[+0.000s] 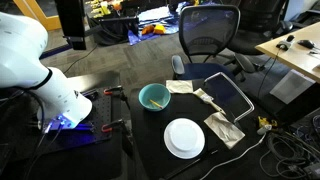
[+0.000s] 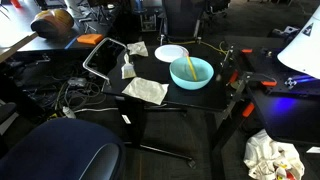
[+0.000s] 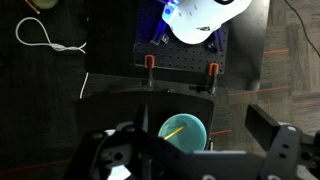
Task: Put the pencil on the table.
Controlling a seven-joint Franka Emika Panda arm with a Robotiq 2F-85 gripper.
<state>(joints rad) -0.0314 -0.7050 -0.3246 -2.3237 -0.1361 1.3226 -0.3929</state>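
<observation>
A yellow pencil (image 1: 155, 98) (image 2: 192, 70) (image 3: 174, 130) lies slanted inside a teal bowl (image 1: 153, 96) (image 2: 191, 72) (image 3: 184, 132). The bowl stands on the black table (image 1: 150, 135) (image 2: 190, 100) (image 3: 120, 110). In the wrist view my gripper (image 3: 200, 152) hangs well above the bowl, with its dark fingers wide apart and nothing between them. The gripper itself is out of frame in the second exterior view; only the white arm (image 1: 40, 70) (image 2: 302, 45) shows.
On the table are a white plate (image 1: 184, 137) (image 2: 171, 53) and crumpled napkins (image 1: 224, 128) (image 2: 146, 90), with a silver metal handle at its edge. Red clamps (image 1: 110, 92) (image 2: 236, 62) grip the table edge. An office chair (image 1: 210, 30), cables (image 2: 60, 95) and a wooden desk (image 1: 295, 45) surround it.
</observation>
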